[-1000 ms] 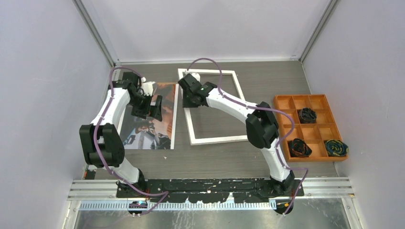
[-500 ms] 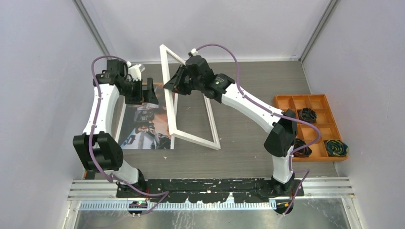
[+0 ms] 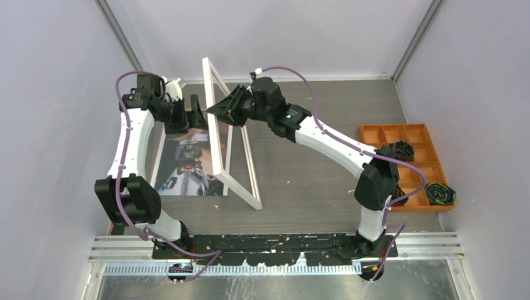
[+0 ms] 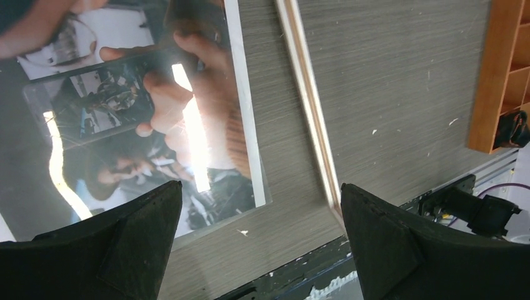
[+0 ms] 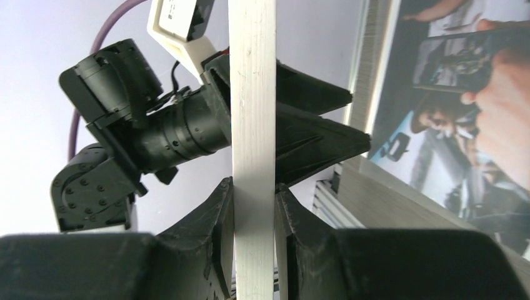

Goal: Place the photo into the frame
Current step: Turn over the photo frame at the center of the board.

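Tilted upright now, frame (image 5: pixel 252 94) sits pinched in right hand (image 5: pixel 253 200).

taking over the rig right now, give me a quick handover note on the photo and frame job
Right gripper: shut on one rail of the frame, which is tipped up on edge. Its near end looks to be down on the table.
Left gripper: open and empty, hovering over the photo.
Photo: flat on the table, picture side up, just left of the frame.
Done: frame gripped and raised on edge.
Left: the photo is not yet in the frame, and nothing holds the photo.
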{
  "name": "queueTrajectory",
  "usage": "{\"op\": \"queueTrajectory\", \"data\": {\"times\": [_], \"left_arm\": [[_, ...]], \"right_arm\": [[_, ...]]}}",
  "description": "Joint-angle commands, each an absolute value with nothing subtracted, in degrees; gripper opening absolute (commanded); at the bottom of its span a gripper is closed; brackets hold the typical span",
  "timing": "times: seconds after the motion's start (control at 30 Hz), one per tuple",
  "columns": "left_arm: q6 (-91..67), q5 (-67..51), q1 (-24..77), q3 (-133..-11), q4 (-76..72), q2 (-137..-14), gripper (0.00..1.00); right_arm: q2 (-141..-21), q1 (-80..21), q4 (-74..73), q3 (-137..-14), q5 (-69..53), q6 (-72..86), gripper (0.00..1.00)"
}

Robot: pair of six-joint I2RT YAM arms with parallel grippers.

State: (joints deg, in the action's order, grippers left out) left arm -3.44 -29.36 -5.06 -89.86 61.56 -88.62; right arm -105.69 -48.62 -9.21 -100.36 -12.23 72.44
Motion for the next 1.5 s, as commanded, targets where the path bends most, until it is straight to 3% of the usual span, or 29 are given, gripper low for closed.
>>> {"op": "queueTrajectory", "data": {"times": [0.0, 0.53, 0.73, 0.93, 1.17, 1.47], "left_arm": [[-8.18, -32.04, -5.40, -92.50, 59.40, -85.54, 1.00], [-10.95, -26.79, -0.63, -92.46, 48.83, -85.05, 1.00], [-10.25, -23.35, 4.28, -95.36, 47.61, -86.43, 1.00], [-10.02, -19.49, 8.10, -97.73, 46.10, -89.06, 1.00], [-9.56, -17.27, 11.01, -100.77, 45.86, -92.54, 1.00], [-5.08, -10.54, 12.48, -100.98, 46.92, -95.94, 1.00]], "right_arm": [[-101.44, -48.18, 2.33, -101.20, -16.80, 77.05, 0.01], [-99.68, -46.36, 4.26, -92.65, -21.09, 79.70, 0.19], [-97.12, -44.40, -3.45, -92.74, -21.58, 75.25, 0.56], [-95.05, -41.08, -9.37, -92.41, -24.08, 71.92, 0.78], [-94.36, -37.54, -26.88, -100.90, -24.37, 59.83, 0.82], [-91.83, -34.94, -41.78, -105.88, -19.58, 49.82, 0.75]]}}
